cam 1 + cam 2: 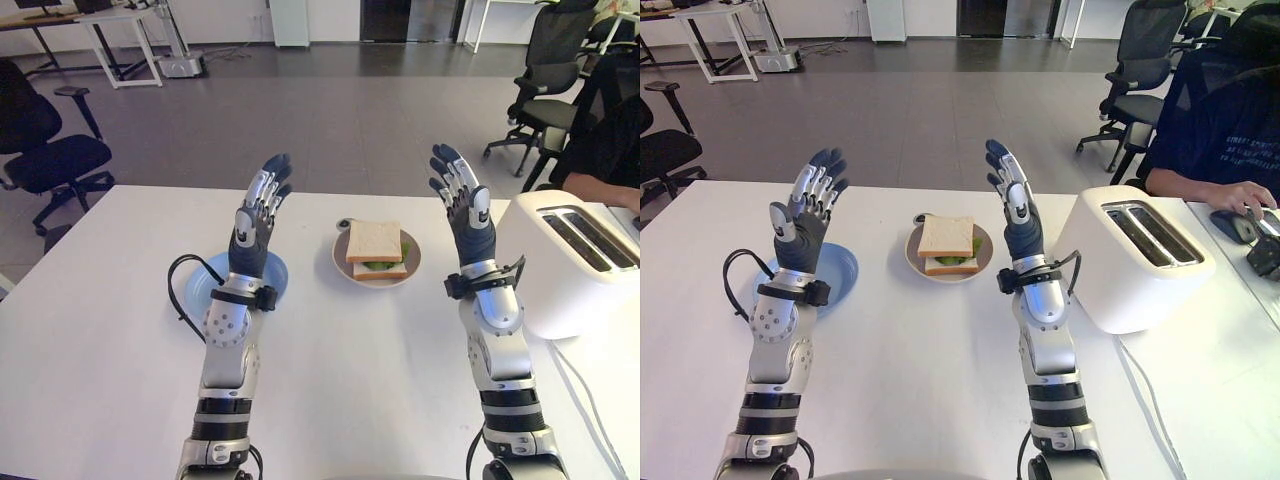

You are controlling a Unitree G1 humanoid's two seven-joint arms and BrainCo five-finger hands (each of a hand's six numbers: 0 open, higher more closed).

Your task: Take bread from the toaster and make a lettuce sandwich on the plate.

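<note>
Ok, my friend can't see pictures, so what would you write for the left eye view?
A lettuce sandwich sits on a tan plate on a white table. The robot's left hand and right hand are up and open on either side, holding nothing. A white toaster stands at the right, a blue plate by the left wrist.

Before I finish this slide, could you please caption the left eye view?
Open left hand and right hand flank a white-bread lettuce sandwich on a round tan plate; white two-slot toaster at right.

On your white tabletop (90,350) you have a blue dish (283,272) left of centre, a black cable (171,274) looping beside it; office chairs (60,160) stand on the grey floor (330,110) beyond
</note>
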